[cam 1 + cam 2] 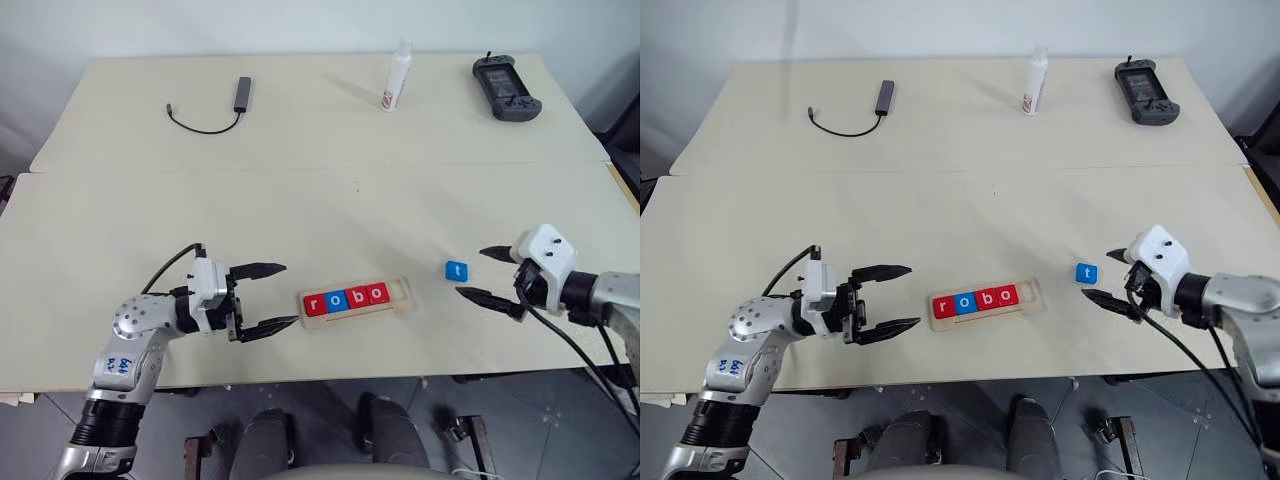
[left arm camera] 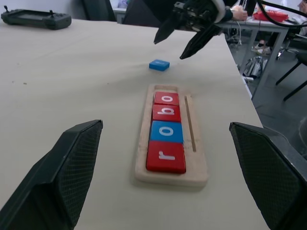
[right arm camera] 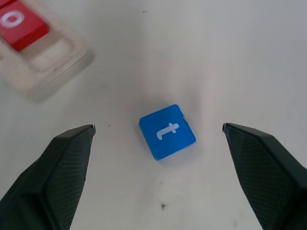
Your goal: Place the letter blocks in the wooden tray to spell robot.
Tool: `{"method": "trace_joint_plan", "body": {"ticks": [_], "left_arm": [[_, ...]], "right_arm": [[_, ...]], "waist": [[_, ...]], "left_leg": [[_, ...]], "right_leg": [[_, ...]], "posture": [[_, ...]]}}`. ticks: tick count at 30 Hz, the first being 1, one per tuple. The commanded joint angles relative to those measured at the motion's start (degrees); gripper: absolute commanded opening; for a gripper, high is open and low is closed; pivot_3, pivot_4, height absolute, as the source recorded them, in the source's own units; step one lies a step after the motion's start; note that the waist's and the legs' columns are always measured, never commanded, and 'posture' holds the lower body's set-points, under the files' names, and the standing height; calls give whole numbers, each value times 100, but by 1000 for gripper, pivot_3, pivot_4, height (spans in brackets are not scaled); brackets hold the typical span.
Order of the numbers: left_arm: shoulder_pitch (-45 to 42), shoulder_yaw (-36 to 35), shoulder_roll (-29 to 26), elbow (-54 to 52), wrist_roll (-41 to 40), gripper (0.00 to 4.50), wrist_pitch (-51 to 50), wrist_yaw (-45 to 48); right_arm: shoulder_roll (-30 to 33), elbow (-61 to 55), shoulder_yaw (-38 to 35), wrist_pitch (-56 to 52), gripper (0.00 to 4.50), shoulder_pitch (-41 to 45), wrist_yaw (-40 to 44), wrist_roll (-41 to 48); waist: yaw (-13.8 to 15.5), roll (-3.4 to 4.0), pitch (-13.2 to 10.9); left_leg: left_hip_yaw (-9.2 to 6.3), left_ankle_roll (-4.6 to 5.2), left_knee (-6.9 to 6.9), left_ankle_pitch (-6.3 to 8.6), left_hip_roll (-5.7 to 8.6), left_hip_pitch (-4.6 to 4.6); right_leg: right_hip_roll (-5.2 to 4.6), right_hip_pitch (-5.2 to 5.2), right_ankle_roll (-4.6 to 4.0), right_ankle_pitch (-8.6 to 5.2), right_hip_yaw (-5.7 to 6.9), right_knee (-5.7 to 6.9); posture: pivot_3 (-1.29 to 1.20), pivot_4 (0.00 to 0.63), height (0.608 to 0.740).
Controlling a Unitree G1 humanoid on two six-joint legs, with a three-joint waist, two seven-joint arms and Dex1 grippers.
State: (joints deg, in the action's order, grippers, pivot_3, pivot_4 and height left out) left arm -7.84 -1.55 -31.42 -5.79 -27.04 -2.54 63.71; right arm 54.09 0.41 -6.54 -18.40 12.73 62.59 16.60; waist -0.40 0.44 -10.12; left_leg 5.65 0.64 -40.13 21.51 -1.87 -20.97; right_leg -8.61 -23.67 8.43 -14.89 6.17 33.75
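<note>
My right gripper point(image 1: 484, 272) has its jaws spread wide and holds nothing; it hangs just beside the blue "t" block point(image 1: 456, 270), which lies flat on the table point(image 1: 330, 200), apart from both fingers. Through my right wrist camera the block point(image 3: 167, 132) sits between the two black fingertips point(image 3: 72, 143) with bare table on either side of it. The wooden tray point(image 1: 402, 298) lies near the front edge of the table, between my two grippers, with the "t" block just off its right end. Four blocks sit in the tray side by side, reading r, o, b, o: red "r" point(image 1: 317, 304), blue "o" point(image 1: 336, 300), red "b" point(image 1: 357, 297), red "o" point(image 1: 377, 293). The slot at the tray's right end is unfilled. My left gripper point(image 1: 270, 296) is at the tray's left end, jaws spread, empty, not touching the tray.
</note>
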Motion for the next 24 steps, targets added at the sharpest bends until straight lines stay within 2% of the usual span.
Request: {"method": "trace_joint_plan", "body": {"ticks": [1,4,7,8,10,17,21,24], "left_arm": [[130,-121,-105,-179,-45,4500,110,78],[271,-154,-138,-341,-67,4500,99,34],[323,-177,-156,-388,-79,4500,96,27],[428,-199,-165,-511,-83,4500,68,-28],[562,-227,-176,-675,-87,4500,25,-104],[691,-300,-239,-849,-106,4500,-53,-187],[714,-288,-255,-892,-117,4500,-73,-225],[746,-290,-255,-905,-126,4500,-77,-239]], "right_arm": [[43,1145,435,904,4453,600,646,-362],[-107,2104,823,1345,4453,1182,930,-675],[-198,2513,937,1600,4453,1432,1031,-775],[-267,2637,975,1580,4281,1536,1116,-757],[-355,2805,1013,1566,3826,1666,1239,-741],[-352,2708,1010,1560,1511,1770,1602,-663],[-327,2322,1102,1278,1457,2008,1708,-680],[-342,1596,1323,714,1457,2156,1940,-577]], "waist": [[1,1,0],[20,1,0],[29,0,0],[23,0,0],[12,0,0],[9,1,0],[11,2,0],[14,3,-1]], "left_leg": [[1,0,-1,0,0,0],[-1,0,-2,0,0,-3],[-4,0,-7,0,0,-7],[-5,-1,-9,0,-1,-7],[-5,-1,-10,0,-2,-5],[-5,-5,-19,-2,-5,1],[-5,-5,-19,-2,-5,-3],[-6,-5,-19,-2,-5,-6]], "right_leg": [[0,0,0,0,0,0],[-1,-1,0,0,3,0],[-1,1,1,1,6,-1],[-1,2,1,1,7,-1],[-1,5,1,1,7,-1],[-1,9,1,1,6,7],[-1,6,1,1,5,6],[-1,2,1,1,6,7]], "posture": [[0,150,740],[0,150,740],[0,150,740],[0,150,740],[0,150,740],[0,150,740],[0,150,740],[0,150,740]]}}
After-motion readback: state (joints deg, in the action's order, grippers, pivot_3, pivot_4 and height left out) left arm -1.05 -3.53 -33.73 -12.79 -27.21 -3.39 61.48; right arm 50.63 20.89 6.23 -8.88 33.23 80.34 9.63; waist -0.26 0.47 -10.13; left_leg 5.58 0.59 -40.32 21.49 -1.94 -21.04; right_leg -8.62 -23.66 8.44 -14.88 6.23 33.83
